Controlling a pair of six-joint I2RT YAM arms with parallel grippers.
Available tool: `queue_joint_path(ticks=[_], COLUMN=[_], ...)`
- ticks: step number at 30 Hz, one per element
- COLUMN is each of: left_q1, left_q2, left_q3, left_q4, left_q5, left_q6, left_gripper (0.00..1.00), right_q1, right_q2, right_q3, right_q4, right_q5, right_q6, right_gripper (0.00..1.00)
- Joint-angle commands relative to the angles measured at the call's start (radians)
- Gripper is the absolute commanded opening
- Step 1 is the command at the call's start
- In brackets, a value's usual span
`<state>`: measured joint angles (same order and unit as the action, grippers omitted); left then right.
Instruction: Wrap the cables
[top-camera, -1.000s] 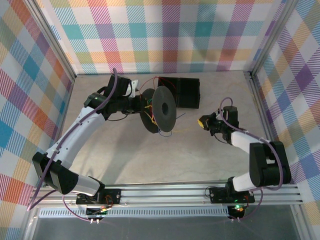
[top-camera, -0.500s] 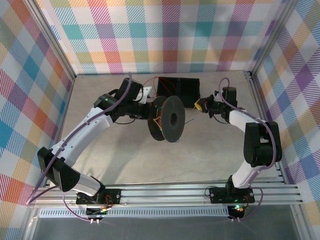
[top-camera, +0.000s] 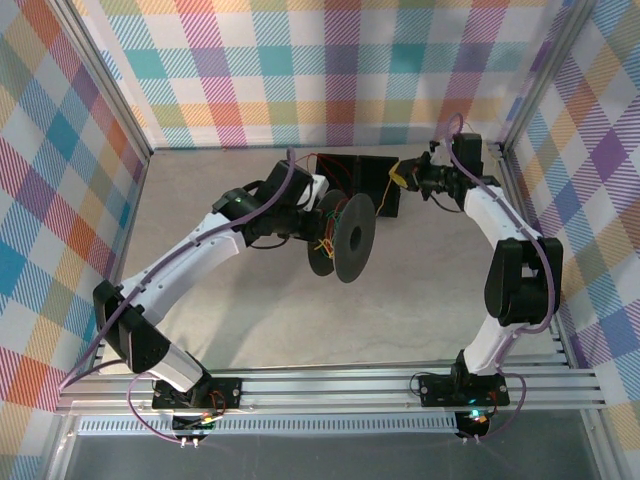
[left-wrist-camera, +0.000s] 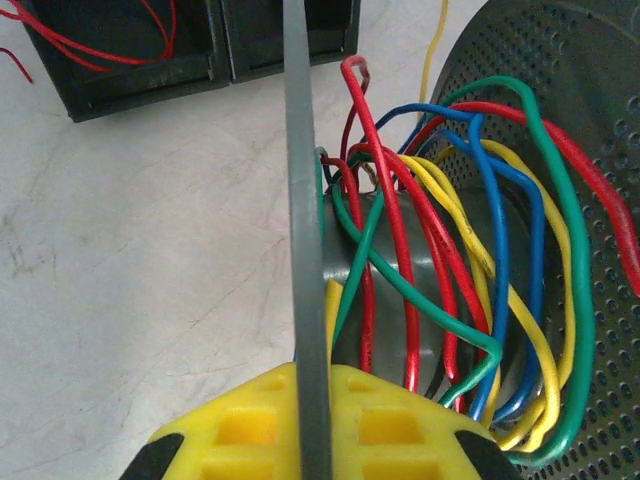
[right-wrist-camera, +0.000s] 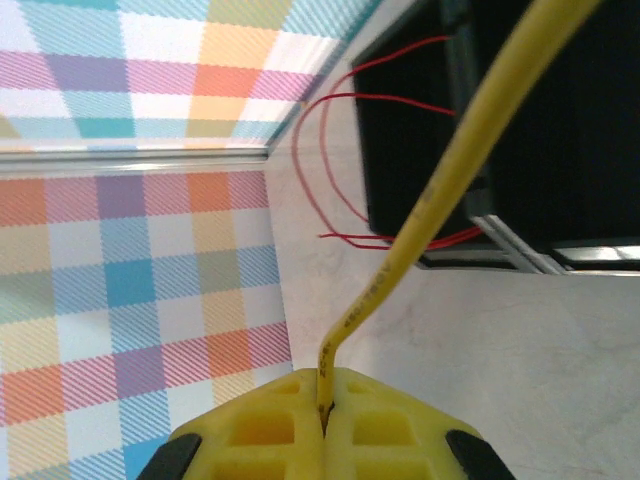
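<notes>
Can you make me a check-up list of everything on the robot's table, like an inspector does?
Surface: pale marbled tabletop.
Job's things: black perforated plastic spool held up off the table by the left gripper, with red, yellow, blue and green wires looped round its hub; one long yellow wire pinched by the right gripper; thin red wires trailing out of a black open box at the back.
Clutter: nothing seen.
Grippers: left gripper shut on the spool's rim; right gripper shut on the long yellow wire.
Cables: thick purple cables run along the arms.
Surroundings: colourful checked walls; metal rail at the near edge.
</notes>
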<state>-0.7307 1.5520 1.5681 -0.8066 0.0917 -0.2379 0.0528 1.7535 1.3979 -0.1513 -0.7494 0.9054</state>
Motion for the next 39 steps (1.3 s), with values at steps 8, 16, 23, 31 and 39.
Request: queue_joint_path(ticks=[8,16,23,31,39], left_q1=[-0.048,-0.050,-0.049,-0.026,-0.022], left_q2=[0.083,0.141,0.167,0.182,0.197], left_q3=[0.030,0.049,0.062,0.098,0.125], left_q4=[-0.193,-0.214,-0.222,-0.229,-0.230], left_q5=[-0.044,-0.106,-0.171,-0.238,-0.245], left_q6=[0.047,0.034,0.001,-0.052,-0.063], left_gripper=[0.00,0.00,0.00,0.00,0.00], right_q1=[0.119,0.218,0.298,0.390,0.456], right_q2=[-0.012,-0.063,-0.148,-0.293,-0.337], right_q3=[0.293,0.365,0.316,0.168,0.114], right_q4=[-0.103,-0.126,-0.121,-0.096,-0.022], right_q5=[-0.026,-0.019,0.030,0.145,0.213], right_q6=[-0.159,-0.185,-0.199,-0.270,-0.326], right_gripper=[0.00,0.00,0.00,0.00,0.00])
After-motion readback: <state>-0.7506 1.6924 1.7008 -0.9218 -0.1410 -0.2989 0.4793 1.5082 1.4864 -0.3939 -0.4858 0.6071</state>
